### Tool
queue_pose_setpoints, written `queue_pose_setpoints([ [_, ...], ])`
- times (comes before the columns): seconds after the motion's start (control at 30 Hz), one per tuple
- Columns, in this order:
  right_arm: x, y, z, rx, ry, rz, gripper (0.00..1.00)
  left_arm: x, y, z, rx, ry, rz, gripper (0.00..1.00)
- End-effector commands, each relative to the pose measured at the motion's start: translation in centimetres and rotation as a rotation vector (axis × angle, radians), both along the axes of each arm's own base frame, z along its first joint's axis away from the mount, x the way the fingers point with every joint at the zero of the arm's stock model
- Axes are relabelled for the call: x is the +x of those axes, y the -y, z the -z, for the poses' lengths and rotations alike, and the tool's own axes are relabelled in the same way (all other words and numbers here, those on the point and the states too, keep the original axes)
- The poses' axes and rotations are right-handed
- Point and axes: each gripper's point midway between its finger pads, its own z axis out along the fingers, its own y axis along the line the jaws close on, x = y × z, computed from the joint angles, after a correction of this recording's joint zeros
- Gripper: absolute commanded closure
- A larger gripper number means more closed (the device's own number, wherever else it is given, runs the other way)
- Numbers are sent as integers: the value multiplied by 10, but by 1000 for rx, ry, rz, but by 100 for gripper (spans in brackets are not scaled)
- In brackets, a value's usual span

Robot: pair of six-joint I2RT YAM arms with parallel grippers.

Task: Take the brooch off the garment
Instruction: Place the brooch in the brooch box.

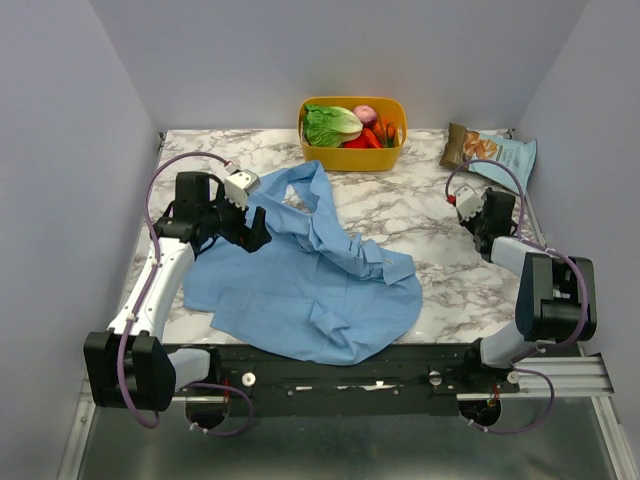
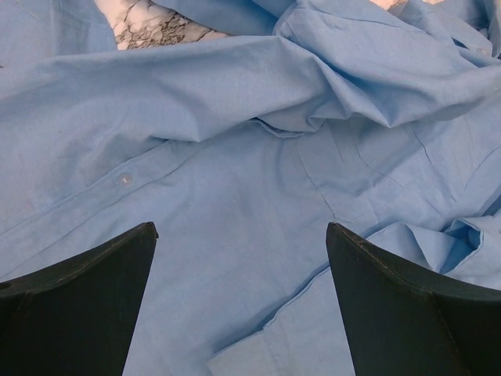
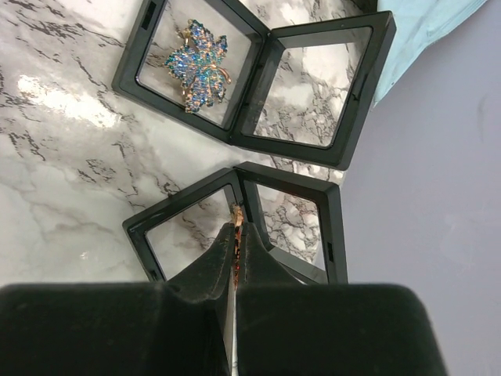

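Note:
The garment (image 1: 310, 280), a light-blue shirt, lies crumpled across the near middle of the marble table. It fills the left wrist view (image 2: 235, 157). My left gripper (image 1: 255, 232) hangs open and empty well above the cloth, its fingers (image 2: 78, 305) spread wide over a plain stretch of it. My right gripper (image 1: 483, 212) is at the far right of the table, away from the shirt. It is shut on the brooch (image 3: 237, 213), a tiny orange-tan piece poking out between the fingertips, over an open empty black display case (image 3: 176, 200).
A second open black case (image 3: 258, 78) holding a blue leaf-shaped ornament (image 3: 196, 56) lies just beyond. A yellow basket (image 1: 352, 155) of vegetables stands at the back middle. A chip bag (image 1: 495, 152) lies at the back right, near the right wall.

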Motion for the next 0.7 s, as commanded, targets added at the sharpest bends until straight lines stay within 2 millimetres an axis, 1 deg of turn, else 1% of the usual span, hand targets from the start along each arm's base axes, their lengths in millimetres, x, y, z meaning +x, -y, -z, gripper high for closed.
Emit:
queue_pose_setpoints([
  [0.0, 11, 10, -19, -29, 61, 20, 99, -2, 2, -8, -28, 23, 9, 1],
  [0.07, 13, 11, -21, -32, 72, 20, 100, -2, 2, -8, -29, 21, 10, 1],
  [0.3, 15, 15, -18, -37, 74, 23, 99, -2, 3, -9, -38, 19, 17, 1],
  [0.6, 13, 17, -3, -32, 35, 20, 99, -2, 3, -8, -39, 15, 14, 1],
  [0.67, 13, 16, -2, -28, 34, 18, 99, -2, 2, -8, -40, 16, 12, 1],
])
